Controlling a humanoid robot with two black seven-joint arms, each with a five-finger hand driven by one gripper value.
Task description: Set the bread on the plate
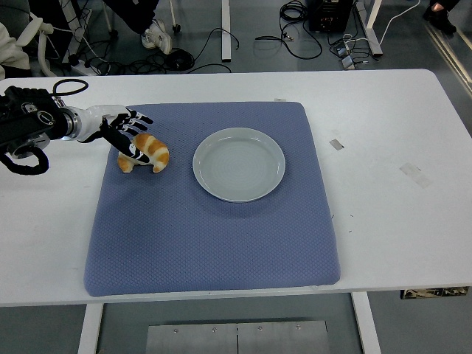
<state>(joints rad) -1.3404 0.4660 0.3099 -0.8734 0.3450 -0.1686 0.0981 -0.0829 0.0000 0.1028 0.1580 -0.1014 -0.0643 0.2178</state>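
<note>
Left robot hand (124, 133) enters from the left edge over the white counter (383, 147), black arm behind it, and sits at the far left corner of the blue mat (214, 221); its fingers (136, 118) are spread and extended above and against the left end of the bread (145, 153); contact appears at the bread's upper left, but no closed grasp is visible, so the hand is recorded as released, holding nothing. The bread, a golden croissant-shaped piece, lies on the mat, left of the plate (239, 164) and clearly apart from it; it is not on the plate. The plate is pale grey, round, upright on the mat near its far centre; nothing lies in it. The mat covers the middle of the counter, with bare counter to either side; small pieces of tape (336, 144) show on the bare counter to the right of the mat. Beyond the counter's far edge, floor cables (295, 37) are visible. The right robot hand does not appear.
</note>
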